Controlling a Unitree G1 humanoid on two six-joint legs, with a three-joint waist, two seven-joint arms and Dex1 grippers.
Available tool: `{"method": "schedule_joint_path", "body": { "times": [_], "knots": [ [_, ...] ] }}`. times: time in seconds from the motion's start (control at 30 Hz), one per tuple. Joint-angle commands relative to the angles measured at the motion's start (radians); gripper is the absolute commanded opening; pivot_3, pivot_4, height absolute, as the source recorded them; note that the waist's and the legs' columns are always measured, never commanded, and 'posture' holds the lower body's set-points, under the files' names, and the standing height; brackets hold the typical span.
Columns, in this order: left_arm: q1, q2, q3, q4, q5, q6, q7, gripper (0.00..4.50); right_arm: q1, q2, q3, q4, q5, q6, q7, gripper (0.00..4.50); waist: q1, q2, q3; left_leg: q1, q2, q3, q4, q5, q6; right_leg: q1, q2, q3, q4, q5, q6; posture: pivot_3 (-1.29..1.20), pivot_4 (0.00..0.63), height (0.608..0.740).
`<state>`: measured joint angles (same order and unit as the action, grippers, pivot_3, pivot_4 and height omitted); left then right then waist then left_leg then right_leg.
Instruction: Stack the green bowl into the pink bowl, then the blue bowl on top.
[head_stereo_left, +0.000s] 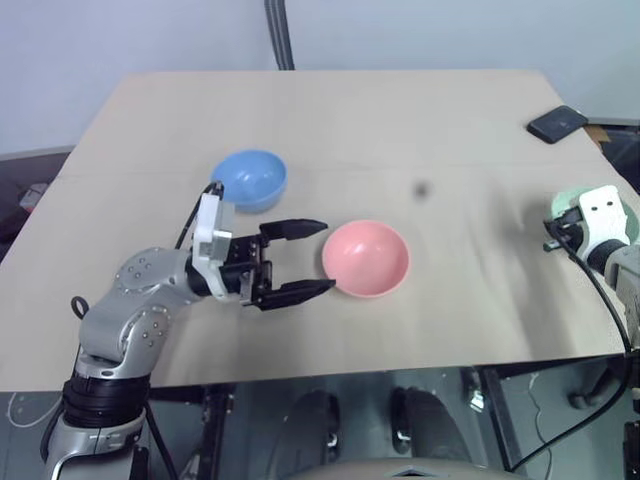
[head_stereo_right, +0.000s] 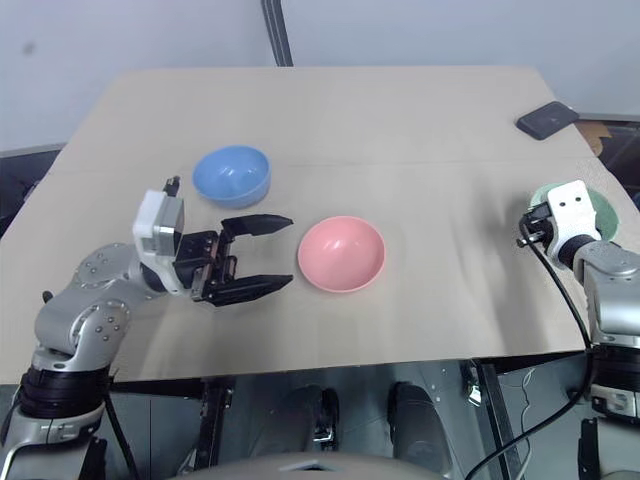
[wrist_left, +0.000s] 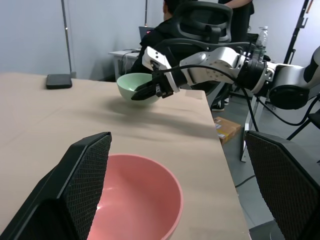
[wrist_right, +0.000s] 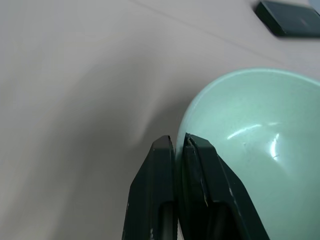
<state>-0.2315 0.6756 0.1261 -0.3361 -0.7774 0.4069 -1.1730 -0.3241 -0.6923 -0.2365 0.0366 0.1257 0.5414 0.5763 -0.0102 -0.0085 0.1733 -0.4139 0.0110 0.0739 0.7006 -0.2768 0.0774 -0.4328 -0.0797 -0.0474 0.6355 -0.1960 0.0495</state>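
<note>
The right gripper (wrist_right: 179, 145) is clenched on the near rim of the green bowl (wrist_right: 260, 145) at the table's (head_stereo_left: 330, 120) right edge, seemingly one finger inside. It should lift straight before carrying toward the pink bowl (head_stereo_left: 366, 258), beside which the left gripper (head_stereo_left: 300, 258) waits spread wide.

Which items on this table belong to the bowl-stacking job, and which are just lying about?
Part of the job:
green bowl, rim pinched in the right pincer
pink bowl, beside the open left pincer
blue bowl

Lying about:
black phone at the table's far corner
</note>
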Motion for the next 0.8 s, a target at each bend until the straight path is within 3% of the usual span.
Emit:
{"method": "schedule_joint_path", "body": {
  "times": [0.03, 0.2, 0.37, 0.53, 0.63, 0.8],
  "knots": [
    [0.012, 0.019, 0.038, -0.019, 0.02, -0.022, 0.017, 4.49, -0.014, 0.013, 0.028, -0.316, 0.231, -0.001, 0.193, 0.12, -0.004, 0.001, 0.001, 0.0, 0.0, 0.0, 0.0, 0.0, 0.0, -0.001, 0.0, 0.0, 0.0, 0.0, 0.0, 0.0, 0.15, 0.739],
    [0.02, 0.017, 0.063, 0.026, 0.047, -0.03, 0.044, 4.49, -0.045, 0.064, 0.153, -0.589, 0.439, 0.118, 0.256, 0.12, 0.002, 0.001, 0.001, 0.0, 0.004, -0.001, 0.0, 0.0, 0.0, -0.001, 0.002, -0.001, 0.001, 0.0, 0.0, 0.0, 0.15, 0.739],
    [0.027, 0.03, 0.104, 0.08, 0.069, -0.046, 0.056, 4.49, -0.122, 0.066, 0.419, -0.588, 0.336, 0.047, 0.343, 0.12, 0.013, 0.0, 0.001, -0.001, 0.002, -0.002, 0.001, 0.0, 0.0, 0.0, -0.001, -0.004, -0.001, -0.002, -0.004, 0.0, 0.15, 0.739],
    [0.031, 0.038, 0.12, 0.076, 0.075, -0.043, 0.076, 4.49, -0.176, 0.056, 0.546, -0.464, 0.214, -0.048, 0.406, 0.12, 0.022, 0.0, 0.001, -0.001, 0.0, -0.002, 0.001, 0.0, 0.0, 0.0, -0.002, -0.004, -0.001, -0.002, -0.004, 0.0, 0.15, 0.739],
    [0.044, 0.041, 0.131, 0.055, 0.071, -0.035, 0.091, 4.49, -0.201, 0.056, 0.55, -0.41, 0.188, -0.075, 0.426, 1.0, 0.024, 0.0, 0.001, -0.001, 0.0, -0.002, 0.001, 0.0, 0.0, 0.0, -0.002, -0.005, -0.001, -0.002, -0.004, 0.0, 0.15, 0.739],
    [0.066, 0.05, 0.153, 0.036, 0.045, -0.016, 0.105, 4.49, -0.191, 0.047, 0.505, -0.431, 0.218, -0.058, 0.435, 2.94, 0.023, 0.0, 0.001, -0.001, 0.001, -0.002, 0.001, 0.0, 0.0, 0.0, -0.002, -0.005, -0.001, -0.002, -0.004, 0.0, 0.15, 0.739]
  ]
}}
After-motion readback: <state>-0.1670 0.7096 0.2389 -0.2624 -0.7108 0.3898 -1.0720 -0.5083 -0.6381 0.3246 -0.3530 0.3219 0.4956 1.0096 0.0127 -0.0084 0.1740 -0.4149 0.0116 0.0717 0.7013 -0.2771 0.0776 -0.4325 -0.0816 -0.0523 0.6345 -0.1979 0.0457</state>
